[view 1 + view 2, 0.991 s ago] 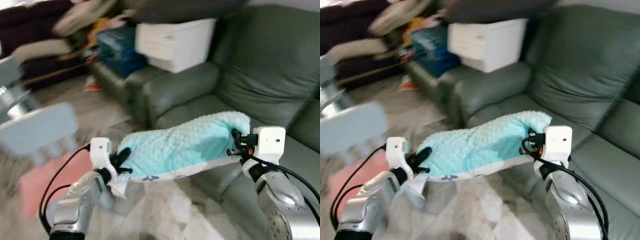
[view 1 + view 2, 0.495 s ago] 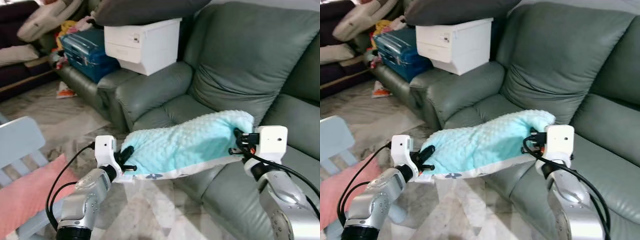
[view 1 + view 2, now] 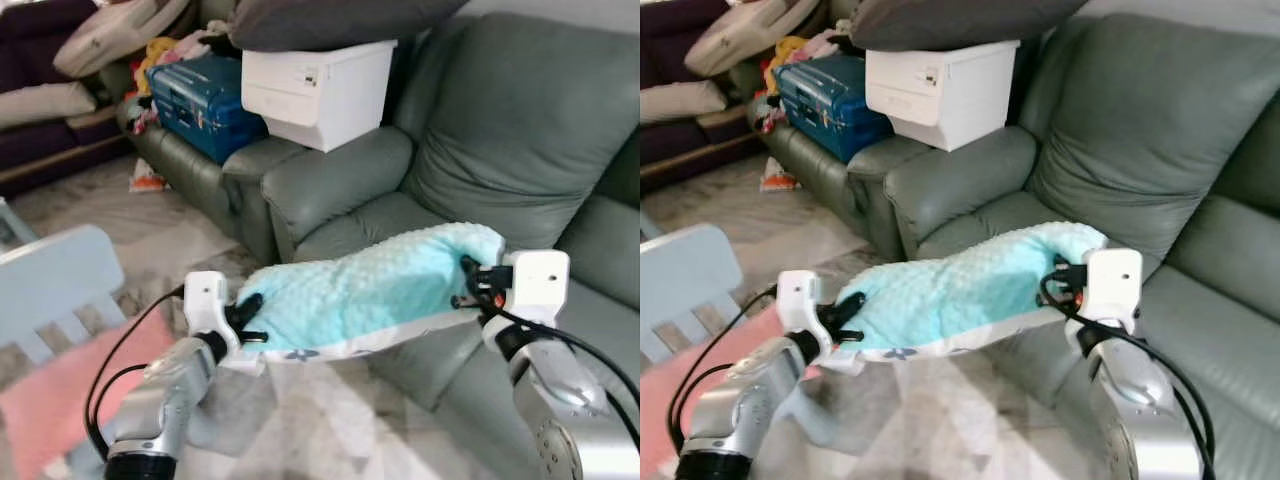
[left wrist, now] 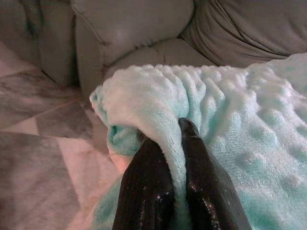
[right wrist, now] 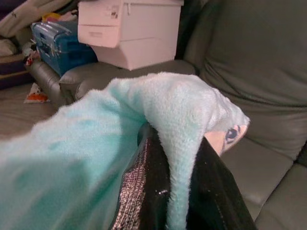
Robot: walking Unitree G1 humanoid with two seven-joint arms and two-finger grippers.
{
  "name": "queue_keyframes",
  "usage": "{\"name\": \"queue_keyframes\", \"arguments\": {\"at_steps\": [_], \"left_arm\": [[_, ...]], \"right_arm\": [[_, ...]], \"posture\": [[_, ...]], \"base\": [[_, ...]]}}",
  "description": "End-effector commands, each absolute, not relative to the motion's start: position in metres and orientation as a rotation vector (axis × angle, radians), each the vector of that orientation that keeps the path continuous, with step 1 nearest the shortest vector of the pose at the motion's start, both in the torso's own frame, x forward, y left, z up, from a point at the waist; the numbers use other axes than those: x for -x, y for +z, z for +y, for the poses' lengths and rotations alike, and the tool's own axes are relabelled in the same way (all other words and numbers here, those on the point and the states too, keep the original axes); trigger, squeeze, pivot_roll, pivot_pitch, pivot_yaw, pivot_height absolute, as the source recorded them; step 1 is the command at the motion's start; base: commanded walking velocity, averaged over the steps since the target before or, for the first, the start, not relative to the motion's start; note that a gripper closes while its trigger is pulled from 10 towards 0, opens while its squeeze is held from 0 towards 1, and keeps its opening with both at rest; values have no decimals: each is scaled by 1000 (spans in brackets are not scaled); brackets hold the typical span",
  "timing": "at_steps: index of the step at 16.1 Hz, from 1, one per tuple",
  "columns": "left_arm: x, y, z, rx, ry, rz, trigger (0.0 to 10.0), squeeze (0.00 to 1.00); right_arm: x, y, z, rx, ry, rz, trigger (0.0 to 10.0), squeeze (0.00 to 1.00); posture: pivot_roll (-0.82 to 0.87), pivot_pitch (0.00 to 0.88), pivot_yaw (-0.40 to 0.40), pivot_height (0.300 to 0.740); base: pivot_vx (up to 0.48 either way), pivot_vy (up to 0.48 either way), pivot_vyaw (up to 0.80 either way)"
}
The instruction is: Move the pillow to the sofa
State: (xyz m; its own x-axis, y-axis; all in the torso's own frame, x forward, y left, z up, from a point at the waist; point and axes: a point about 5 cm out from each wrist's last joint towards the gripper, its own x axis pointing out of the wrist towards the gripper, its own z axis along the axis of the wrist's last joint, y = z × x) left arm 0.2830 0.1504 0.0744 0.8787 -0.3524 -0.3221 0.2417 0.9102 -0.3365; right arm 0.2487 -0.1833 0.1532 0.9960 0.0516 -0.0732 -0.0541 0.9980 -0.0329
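View has swung left since half a second ago, pillow held as before | marble floor [image 3: 190, 225] left, grey sofa [image 3: 520, 140] right | mint dimpled pillow [image 3: 370, 290] mid-frame, aloft before sofa seat | left gripper [image 3: 248, 322] pinching left end | right gripper [image 3: 472, 285] pinching right end

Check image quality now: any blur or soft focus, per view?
Left eye view: sofa sharp, pale blue chair and pink cushion smeared. Left wrist view: pillow crisp, left hand fingers slightly soft. Right wrist view: near fabric and right hand out of focus, white box sharper.
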Motion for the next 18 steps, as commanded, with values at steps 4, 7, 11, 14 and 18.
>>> {"name": "queue_keyframes", "arguments": {"at_steps": [4, 7, 11, 14, 18], "left_arm": [[-284, 78, 141, 286, -378, 390, 10000, 0], [-281, 77, 137, 289, -404, 406, 10000, 0], [-279, 75, 134, 293, -419, 422, 10000, 0], [-279, 74, 134, 295, -425, 425, 10000, 0], [-280, 75, 132, 278, -424, 406, 10000, 0]], "right_arm": [[-249, 158, -186, 44, 43, 53, 10000, 0], [-249, 157, -186, 45, 41, 58, 10000, 0], [-250, 157, -186, 47, 44, 62, 10000, 0], [-251, 157, -186, 51, 47, 63, 10000, 0], [-251, 156, -187, 57, 47, 65, 10000, 0]], "posture": [[-237, 0, 54, 740], [-237, 0, 54, 740], [-237, 0, 51, 740], [-238, 0, 49, 740], [-240, 0, 49, 740]], "base": [[0, 480, 0], [0, 480, 0], [0, 480, 0], [0, 480, 0], [0, 360, 0]]}}
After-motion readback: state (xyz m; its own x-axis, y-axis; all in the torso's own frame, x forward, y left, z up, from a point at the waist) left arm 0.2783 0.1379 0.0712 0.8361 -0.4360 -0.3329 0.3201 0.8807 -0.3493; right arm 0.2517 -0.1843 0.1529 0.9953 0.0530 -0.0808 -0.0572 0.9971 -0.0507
